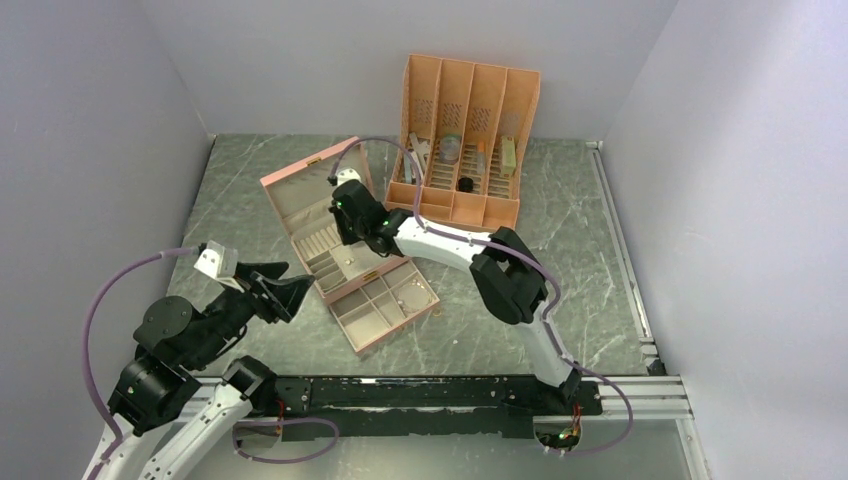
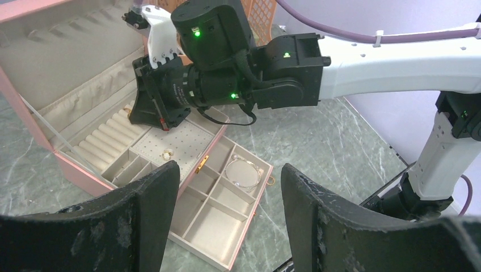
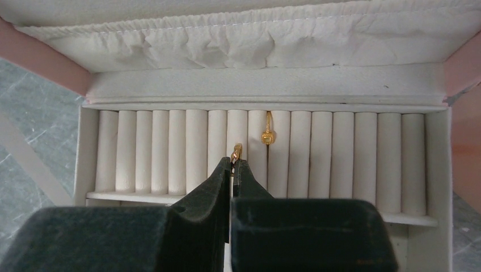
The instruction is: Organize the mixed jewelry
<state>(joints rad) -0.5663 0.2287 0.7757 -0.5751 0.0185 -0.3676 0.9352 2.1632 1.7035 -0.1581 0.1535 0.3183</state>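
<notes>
My right gripper (image 3: 233, 161) is shut on a small gold ring (image 3: 236, 152), holding it over the white ring rolls (image 3: 170, 150) of the open pink jewelry box (image 1: 300, 200). Another gold ring (image 3: 267, 135) sits in a slot just to the right. In the top view the right gripper (image 1: 348, 215) hovers over the box. My left gripper (image 2: 230, 195) is open and empty, left of the box's pulled-out drawer (image 2: 227, 221). A gold earring piece (image 2: 167, 153) lies on the dotted pad, a silver bracelet (image 2: 244, 173) in a drawer compartment, a gold speck (image 2: 271, 181) on the table beside the drawer.
An orange slotted organizer (image 1: 465, 140) with grey and black oddments stands at the back. The right arm (image 2: 397, 62) stretches across above the box. The box lid (image 2: 57, 51) stands open. Grey walls enclose the green marbled table (image 1: 580, 260).
</notes>
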